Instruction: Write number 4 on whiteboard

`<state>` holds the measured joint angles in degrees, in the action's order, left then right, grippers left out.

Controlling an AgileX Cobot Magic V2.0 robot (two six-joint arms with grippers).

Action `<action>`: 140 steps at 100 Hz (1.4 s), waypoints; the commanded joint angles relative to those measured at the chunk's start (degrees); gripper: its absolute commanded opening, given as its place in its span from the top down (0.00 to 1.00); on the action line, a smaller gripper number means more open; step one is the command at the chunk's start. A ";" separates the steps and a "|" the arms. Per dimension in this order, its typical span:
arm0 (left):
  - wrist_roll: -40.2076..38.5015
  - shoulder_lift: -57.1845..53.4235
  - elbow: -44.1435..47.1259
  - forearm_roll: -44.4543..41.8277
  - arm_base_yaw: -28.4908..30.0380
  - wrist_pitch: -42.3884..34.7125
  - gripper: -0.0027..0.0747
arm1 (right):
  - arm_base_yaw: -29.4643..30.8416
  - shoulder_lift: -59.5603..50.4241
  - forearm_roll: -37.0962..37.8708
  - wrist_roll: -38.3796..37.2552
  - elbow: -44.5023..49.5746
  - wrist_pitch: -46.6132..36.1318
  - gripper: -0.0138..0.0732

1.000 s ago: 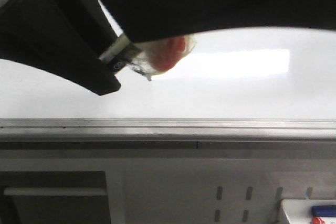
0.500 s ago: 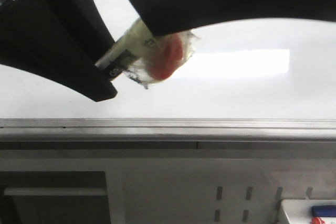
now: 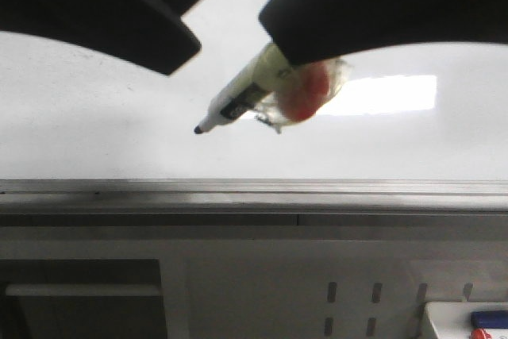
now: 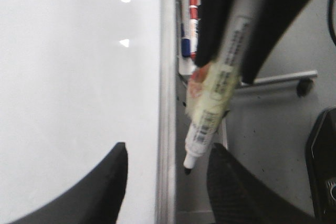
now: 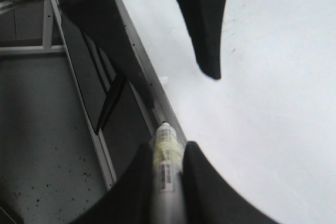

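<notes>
The whiteboard (image 3: 119, 140) is a glossy white surface with a grey edge rail (image 3: 254, 188) and a bright glare patch. No number 4 shows on it. My right gripper (image 5: 166, 148) is shut on a white marker (image 3: 238, 101) wrapped in yellowish tape with a red blob. Its dark tip (image 3: 198, 129) is bare and points down-left well clear of the board. In the left wrist view the marker (image 4: 210, 114) hangs past the rail, its tip between the spread fingers of my open left gripper (image 4: 168, 148). That gripper (image 3: 151, 37) holds nothing.
A white tray (image 3: 464, 319) with red and blue markers (image 4: 190, 19) sits beyond the rail at the lower right. Under the board runs a grey metal frame (image 3: 349, 291) with slots. A caster wheel (image 4: 302, 85) stands on the grey floor.
My right gripper has carried the marker to the right. My left gripper has moved up and slightly right, so the marker's tip, earlier hidden behind it, now shows.
</notes>
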<state>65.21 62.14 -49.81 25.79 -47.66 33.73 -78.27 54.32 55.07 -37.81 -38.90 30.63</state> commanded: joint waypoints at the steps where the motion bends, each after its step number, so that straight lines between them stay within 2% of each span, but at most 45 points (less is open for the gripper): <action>1: -4.98 -3.24 -1.91 2.16 1.86 -3.33 0.42 | 0.43 -3.10 2.84 -0.70 -1.84 -0.75 0.92; 19: -11.51 -10.84 0.79 5.33 7.39 -5.82 0.45 | 3.45 -8.55 3.67 -4.58 -1.84 3.25 0.92; 45: -15.39 -27.03 15.89 18.27 11.21 -23.34 0.78 | 9.49 -15.40 3.91 -14.89 -1.84 8.34 0.92; 65: -15.39 -36.54 25.01 22.96 11.21 -27.34 0.99 | 9.75 -15.77 3.80 -15.62 -1.84 12.23 0.92; 81: -15.39 -39.89 26.26 24.62 11.21 -28.00 0.99 | 9.75 -15.77 3.80 -15.62 -1.84 12.22 0.92; 105: -15.39 -39.87 26.26 24.62 11.21 -29.06 0.99 | 9.75 -15.26 3.80 -15.62 -1.84 7.80 0.92; 122: -15.39 -39.87 26.26 24.62 11.21 -29.06 0.99 | 9.75 -12.02 4.03 -15.62 -1.84 7.72 0.92; 132: -15.39 -39.87 26.26 24.62 11.21 -29.06 0.99 | 9.75 -9.22 5.92 -15.94 -1.84 7.58 0.92; 140: -15.39 -39.87 26.26 24.62 11.21 -29.06 0.99 | 9.75 -7.04 8.88 -19.13 -2.08 7.33 0.92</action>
<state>50.45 22.03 -21.98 49.43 -36.60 7.85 -68.72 45.28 57.74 -54.13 -38.90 40.37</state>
